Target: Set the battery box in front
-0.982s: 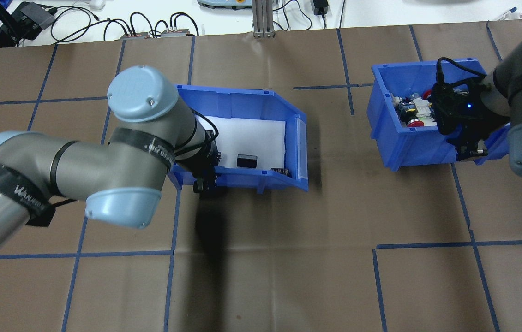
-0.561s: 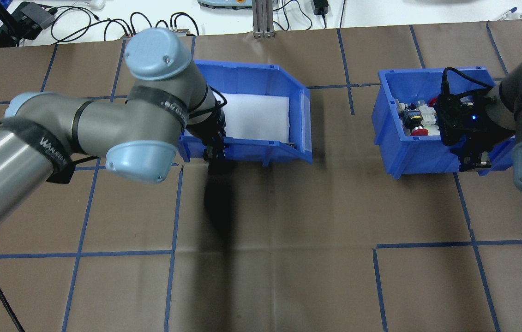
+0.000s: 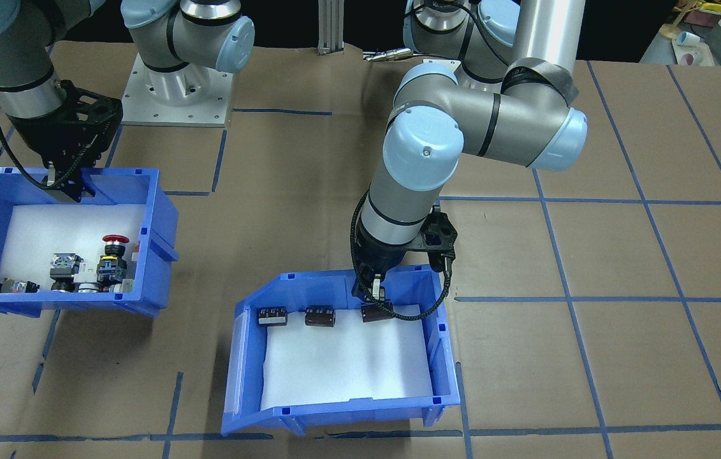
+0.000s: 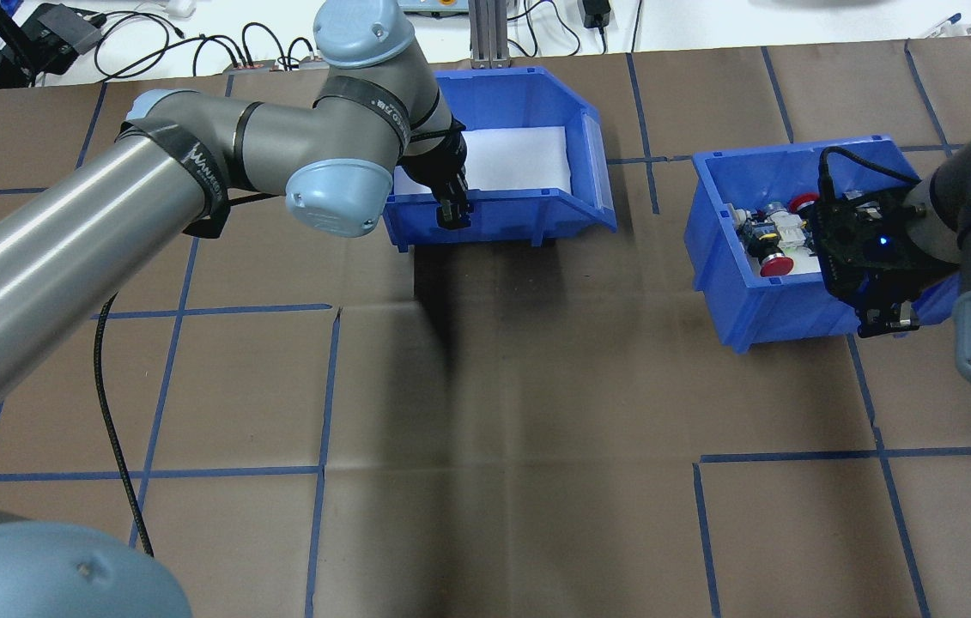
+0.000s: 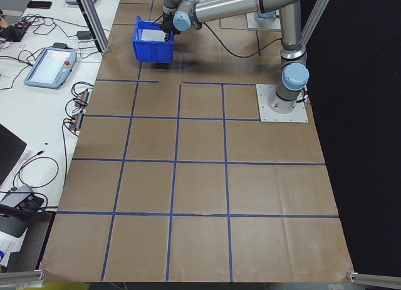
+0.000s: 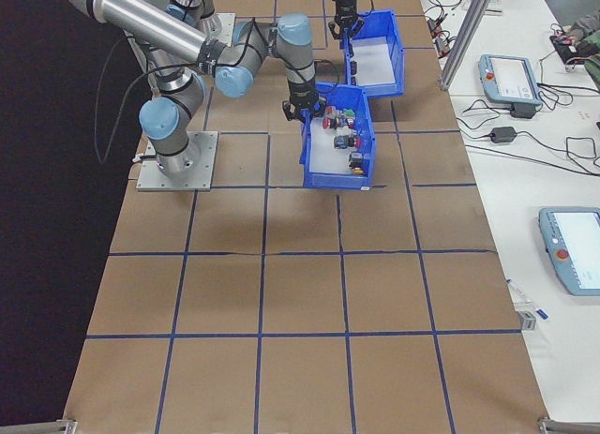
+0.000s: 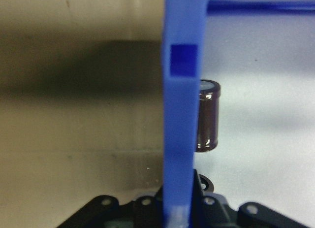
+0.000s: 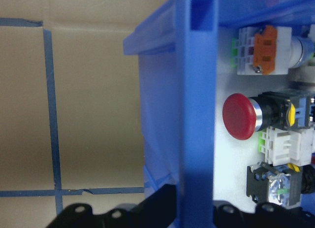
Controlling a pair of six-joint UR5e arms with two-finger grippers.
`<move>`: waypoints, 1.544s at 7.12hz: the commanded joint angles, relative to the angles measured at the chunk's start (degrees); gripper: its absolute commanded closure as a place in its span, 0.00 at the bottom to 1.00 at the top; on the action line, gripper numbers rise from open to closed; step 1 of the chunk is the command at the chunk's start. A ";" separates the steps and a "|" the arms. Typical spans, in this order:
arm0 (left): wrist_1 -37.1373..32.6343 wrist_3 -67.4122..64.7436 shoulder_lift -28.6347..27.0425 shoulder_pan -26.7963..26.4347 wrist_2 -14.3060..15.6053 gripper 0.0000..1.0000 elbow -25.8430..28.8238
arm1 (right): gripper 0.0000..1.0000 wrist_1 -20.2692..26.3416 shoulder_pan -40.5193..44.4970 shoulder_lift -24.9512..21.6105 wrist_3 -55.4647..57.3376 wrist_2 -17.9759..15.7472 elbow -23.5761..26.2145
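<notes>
**Overhead view: both bins gripped by a wall**

The left gripper [image 4: 449, 212] is closed on the near wall of the battery box [image 4: 537, 103], held at 12 o'clock on the table [image 4: 537, 429]. The right gripper [image 4: 880, 319] is clamped on the switch bin [image 4: 743, 300] wall, at 2 o'clock. Three cylinders [image 3: 320, 316] are seen lined along the gripped wall.

I am reading only one marking: white lettering on the black strap [image 4: 203, 163] around my left arm, a brand that looks like "Wanheol", though the letters are too small for me to be sure.
</notes>
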 commanded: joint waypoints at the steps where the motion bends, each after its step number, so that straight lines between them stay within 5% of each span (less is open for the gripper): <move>1: 0.10 0.66 -1.86 -0.37 -1.11 0.96 1.05 | 0.95 -0.25 -0.12 0.10 -0.73 0.11 0.00; 2: 0.18 2.32 -2.39 -0.37 -1.11 0.93 1.13 | 0.95 -0.43 -0.12 0.19 -0.73 0.03 0.00; 4: 5.15 6.19 -2.91 -0.20 -0.15 0.41 1.14 | 0.95 -0.34 -1.43 0.36 -0.46 0.11 0.09; 5: 6.93 7.07 -4.14 -0.20 3.52 0.28 1.22 | 0.95 -0.17 -1.70 0.28 -0.38 0.03 0.18; 7: 5.39 6.29 -4.15 -0.20 3.81 0.21 3.41 | 0.94 0.10 -1.71 -0.25 -0.03 -0.23 2.28; 11: -11.99 9.61 0.67 -0.11 4.17 0.20 10.97 | 0.94 0.10 -1.44 -8.67 0.24 -0.06 8.87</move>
